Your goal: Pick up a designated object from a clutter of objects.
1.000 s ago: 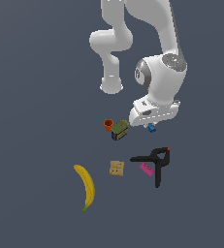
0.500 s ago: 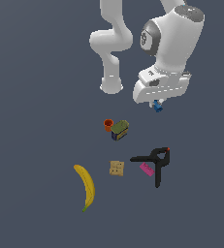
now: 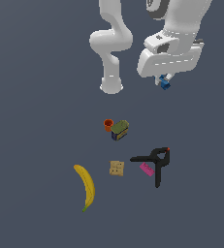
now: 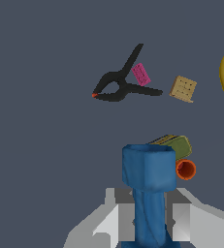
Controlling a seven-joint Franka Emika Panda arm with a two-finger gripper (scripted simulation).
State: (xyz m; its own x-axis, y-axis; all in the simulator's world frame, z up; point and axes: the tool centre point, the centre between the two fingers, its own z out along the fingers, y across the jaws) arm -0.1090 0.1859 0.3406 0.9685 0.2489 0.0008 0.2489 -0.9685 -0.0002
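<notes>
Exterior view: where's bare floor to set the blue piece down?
The claw holds the blue piece aloft. Open: left of the banana, right of the clamp. Crowded: cup, box, cracker, pink piece.

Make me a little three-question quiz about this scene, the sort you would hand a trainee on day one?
1. True or false: the gripper holds the small bright blue blocky piece up in the air, clear of the other items.

2. Multiple choice: what lies right against the black clamp with the orange tip?
A. the yellow banana
B. the flat pink piece
C. the orange cup

3. Fill in: the orange cup sits next to the olive-and-blue ____.

Key: 1 true; 2 B; 3 box. In the wrist view the blue piece stands between the two grey fingers, while the tan cracker-like square lies apart from the clamp.
</notes>
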